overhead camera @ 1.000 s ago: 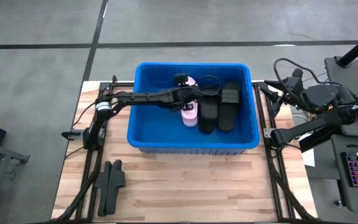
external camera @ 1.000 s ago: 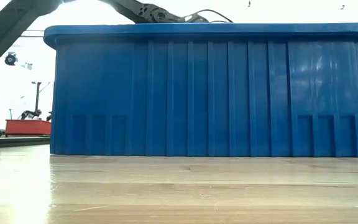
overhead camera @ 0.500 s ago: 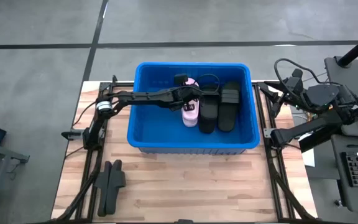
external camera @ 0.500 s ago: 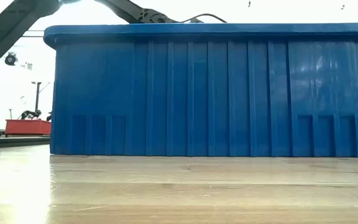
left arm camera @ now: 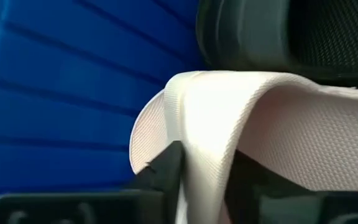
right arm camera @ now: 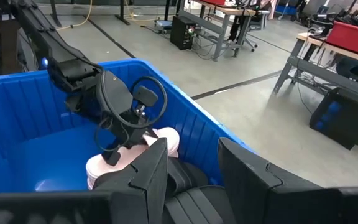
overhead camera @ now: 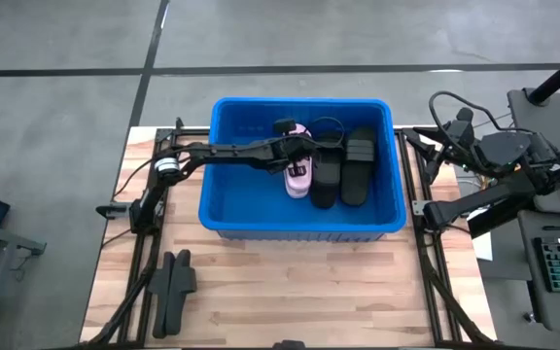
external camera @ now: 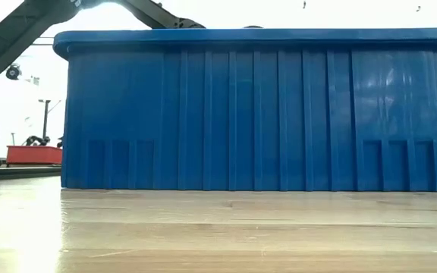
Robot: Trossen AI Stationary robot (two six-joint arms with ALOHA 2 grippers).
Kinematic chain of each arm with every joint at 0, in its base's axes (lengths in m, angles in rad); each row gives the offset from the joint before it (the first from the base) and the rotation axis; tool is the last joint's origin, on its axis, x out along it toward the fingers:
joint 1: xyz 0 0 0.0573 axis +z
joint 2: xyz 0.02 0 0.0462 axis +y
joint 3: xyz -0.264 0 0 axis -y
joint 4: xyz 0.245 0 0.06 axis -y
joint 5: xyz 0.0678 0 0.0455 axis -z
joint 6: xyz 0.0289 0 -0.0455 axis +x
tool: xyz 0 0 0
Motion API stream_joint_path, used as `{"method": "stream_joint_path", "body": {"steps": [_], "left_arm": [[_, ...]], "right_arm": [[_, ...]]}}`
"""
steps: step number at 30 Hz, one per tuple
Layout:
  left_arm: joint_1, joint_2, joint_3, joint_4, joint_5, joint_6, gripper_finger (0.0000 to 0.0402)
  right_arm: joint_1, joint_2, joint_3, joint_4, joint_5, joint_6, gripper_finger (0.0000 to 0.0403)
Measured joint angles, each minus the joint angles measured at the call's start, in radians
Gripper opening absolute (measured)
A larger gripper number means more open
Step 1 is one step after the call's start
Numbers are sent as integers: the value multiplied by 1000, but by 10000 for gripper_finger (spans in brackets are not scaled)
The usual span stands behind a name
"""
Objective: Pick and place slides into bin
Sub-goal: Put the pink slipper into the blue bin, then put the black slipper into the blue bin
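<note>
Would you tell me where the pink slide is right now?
In the high view, the pink slide lies inside the blue bin, centre, beside a black slide, at the left gripper.

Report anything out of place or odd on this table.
One pair of black slides lies on the table outside the bin, at the front left corner. The other black slides and the pink slides are inside it, where the left gripper reaches. Nothing looks spilled or damaged.

A light wooden table [overhead camera: 290, 292] stands on a grey concrete floor [overhead camera: 56, 78] crossed by dark seams; desks [right arm camera: 347, 43] and cables fill the room behind.
</note>
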Motion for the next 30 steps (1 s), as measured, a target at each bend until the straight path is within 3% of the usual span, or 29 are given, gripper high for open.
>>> {"method": "stream_joint_path", "body": {"steps": [5,9,14,19,23,30], "left_arm": [[0,-7,11,-13,22,2,177],[-1,-22,51,-81,118,2,249],[-12,-29,97,-171,178,5,308],[-22,-35,183,-297,193,5,326],[-43,-40,266,-452,262,0,327],[-144,-108,457,-723,294,-144,327]], "right_arm": [[0,0,0,-2,0,0,132],[0,0,0,-3,0,-1,132],[0,0,0,-6,0,-3,132],[0,0,0,-6,0,-3,132],[0,0,0,-6,0,0,132],[0,0,0,-6,0,0,132]]}}
